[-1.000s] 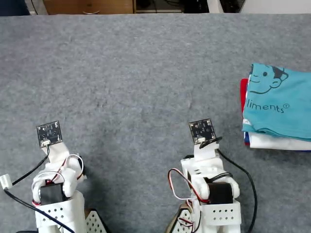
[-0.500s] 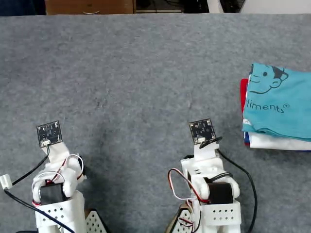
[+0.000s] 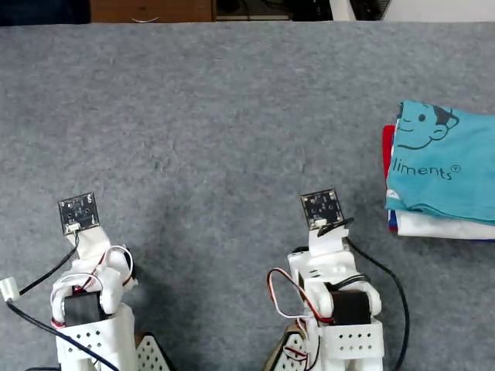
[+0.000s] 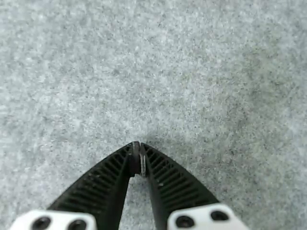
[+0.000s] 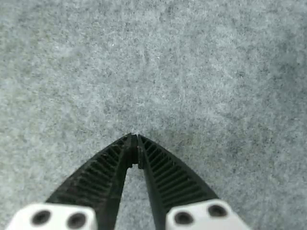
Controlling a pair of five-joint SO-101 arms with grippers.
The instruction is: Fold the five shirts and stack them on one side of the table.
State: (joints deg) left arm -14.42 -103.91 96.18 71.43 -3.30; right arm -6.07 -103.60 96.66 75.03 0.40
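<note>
The high view took in much of the grey felt-covered table (image 3: 232,116). The folded shirts (image 3: 445,166) lay in one stack against the right edge of the view, about midway along it. A teal shirt (image 3: 456,154) with a cartoon face printed on it lay on top. A red layer (image 3: 387,151) peeked out on the side toward the table's middle, and a white one (image 3: 441,226) showed beneath on the side toward the near edge. How many shirts the stack held could not be counted from above.

Both arms sat at the near edge. The left arm (image 3: 89,301) was by the near-left corner and the right arm (image 3: 336,297) was right of the middle, well apart from the stack.

From above, each arm's white body and square wrist board covered its fingers, so the wrist views supplied that detail. The left gripper (image 4: 135,149) had its black ribbed fingers pressed together at the tips, with nothing between them, over bare felt. The right gripper (image 5: 133,142) was the same, tips meeting and empty above plain grey felt.
</note>
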